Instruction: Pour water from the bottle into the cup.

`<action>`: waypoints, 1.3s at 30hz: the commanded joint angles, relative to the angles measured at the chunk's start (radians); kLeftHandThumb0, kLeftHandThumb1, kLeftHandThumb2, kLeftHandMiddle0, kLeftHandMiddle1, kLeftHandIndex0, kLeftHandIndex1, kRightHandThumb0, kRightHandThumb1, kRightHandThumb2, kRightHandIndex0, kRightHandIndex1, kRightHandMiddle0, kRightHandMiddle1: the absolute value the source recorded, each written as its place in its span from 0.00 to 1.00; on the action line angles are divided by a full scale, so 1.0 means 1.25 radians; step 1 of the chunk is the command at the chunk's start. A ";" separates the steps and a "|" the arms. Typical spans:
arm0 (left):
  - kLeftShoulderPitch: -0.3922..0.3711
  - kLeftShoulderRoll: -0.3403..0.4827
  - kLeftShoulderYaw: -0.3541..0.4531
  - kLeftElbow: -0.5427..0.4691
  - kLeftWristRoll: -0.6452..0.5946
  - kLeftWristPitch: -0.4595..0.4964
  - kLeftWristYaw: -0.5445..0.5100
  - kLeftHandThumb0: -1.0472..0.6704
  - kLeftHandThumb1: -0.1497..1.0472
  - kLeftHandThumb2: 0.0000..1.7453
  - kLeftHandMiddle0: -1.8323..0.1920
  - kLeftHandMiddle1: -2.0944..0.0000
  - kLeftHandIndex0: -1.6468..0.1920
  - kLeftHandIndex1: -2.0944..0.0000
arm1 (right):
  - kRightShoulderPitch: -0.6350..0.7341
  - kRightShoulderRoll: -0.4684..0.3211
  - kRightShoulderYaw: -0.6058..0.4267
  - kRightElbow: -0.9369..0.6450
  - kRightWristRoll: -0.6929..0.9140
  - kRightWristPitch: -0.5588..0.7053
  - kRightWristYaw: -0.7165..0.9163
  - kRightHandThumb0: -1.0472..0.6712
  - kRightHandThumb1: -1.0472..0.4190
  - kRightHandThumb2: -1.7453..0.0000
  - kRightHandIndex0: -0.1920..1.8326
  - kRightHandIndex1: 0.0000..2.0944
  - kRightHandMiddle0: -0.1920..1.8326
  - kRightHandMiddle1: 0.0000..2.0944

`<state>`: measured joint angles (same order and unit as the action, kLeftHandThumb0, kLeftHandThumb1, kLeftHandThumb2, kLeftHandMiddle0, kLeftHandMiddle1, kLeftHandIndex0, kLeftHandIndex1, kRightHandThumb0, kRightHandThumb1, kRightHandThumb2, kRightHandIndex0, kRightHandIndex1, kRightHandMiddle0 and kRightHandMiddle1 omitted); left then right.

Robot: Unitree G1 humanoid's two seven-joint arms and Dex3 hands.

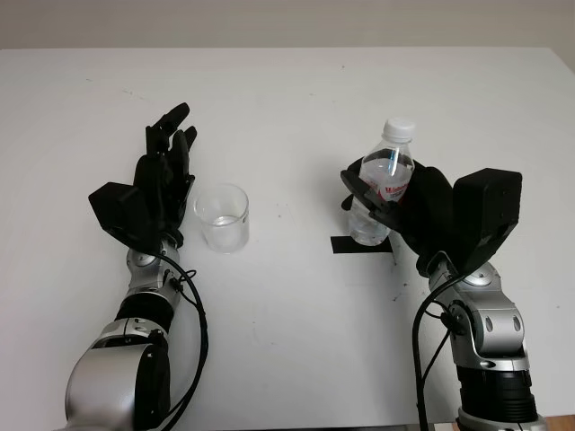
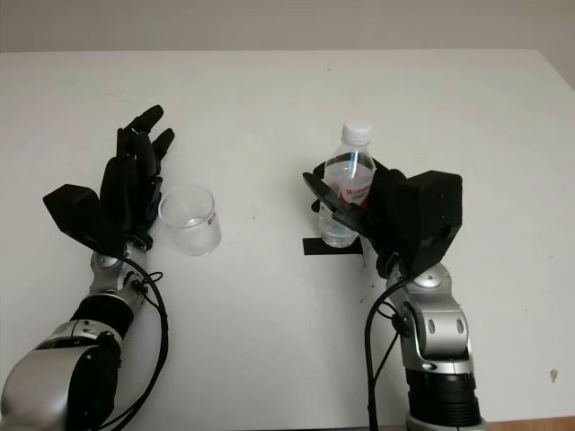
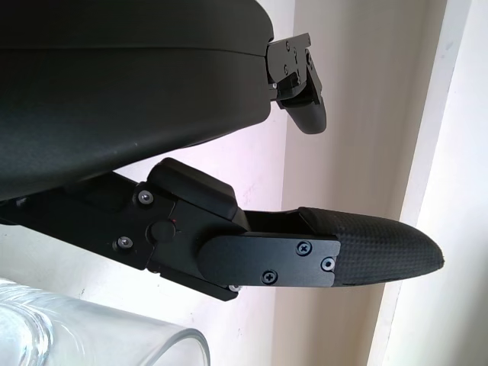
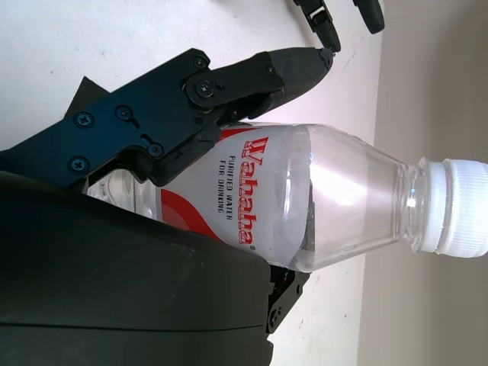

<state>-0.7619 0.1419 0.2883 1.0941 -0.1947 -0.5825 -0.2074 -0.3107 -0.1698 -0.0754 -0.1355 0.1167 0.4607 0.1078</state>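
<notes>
Arms enter from the bottom edge of the head views, the right one at lower right, the left at lower left. Right hand (image 1: 395, 202), right of centre, is wrapped around a clear Wahaha water bottle (image 1: 384, 180); the right wrist view shows a finger (image 4: 229, 91) across the label and the palm shell behind it. Bottle stands upright over a strip of black tape (image 1: 355, 244) on the white table (image 1: 287, 90); whether its base touches the tape cannot be told. White cap (image 4: 457, 207) is on the neck (if it is screwed tight, nothing will pour until it comes off).

Left hand (image 1: 162, 180), centre left, is open and holds nothing, just beside a clear plastic cup (image 1: 222, 217) without visibly touching it. Cup sits upright and well apart from the bottle.

Risks, as judged: the cup is light and unheld, so a nudge from the bottle neck or the left fingers could tip it; a smooth bottle could rotate in the grasp when tilted; a tilt begun short of the rim would put water on the table.
</notes>
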 commanded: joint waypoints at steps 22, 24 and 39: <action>0.042 -0.001 0.002 0.012 -0.002 0.010 -0.003 0.00 1.00 0.26 1.00 0.63 1.00 0.53 | -0.009 -0.005 0.009 0.028 0.002 -0.006 0.021 0.38 0.00 0.77 0.89 1.00 0.68 1.00; 0.042 -0.001 0.003 0.011 -0.003 0.009 -0.005 0.00 1.00 0.26 1.00 0.63 1.00 0.53 | -0.008 -0.013 0.015 0.024 -0.003 0.005 0.032 0.37 0.00 0.78 0.90 1.00 0.69 1.00; 0.044 0.001 -0.001 0.008 0.002 0.009 -0.008 0.00 1.00 0.26 1.00 0.62 1.00 0.53 | 0.005 -0.022 0.024 0.032 -0.005 -0.007 0.077 0.30 0.02 0.96 0.68 1.00 0.34 1.00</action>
<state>-0.7553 0.1440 0.2881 1.0913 -0.1951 -0.5773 -0.2181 -0.3222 -0.2006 -0.0431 -0.0973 0.1075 0.4383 0.2074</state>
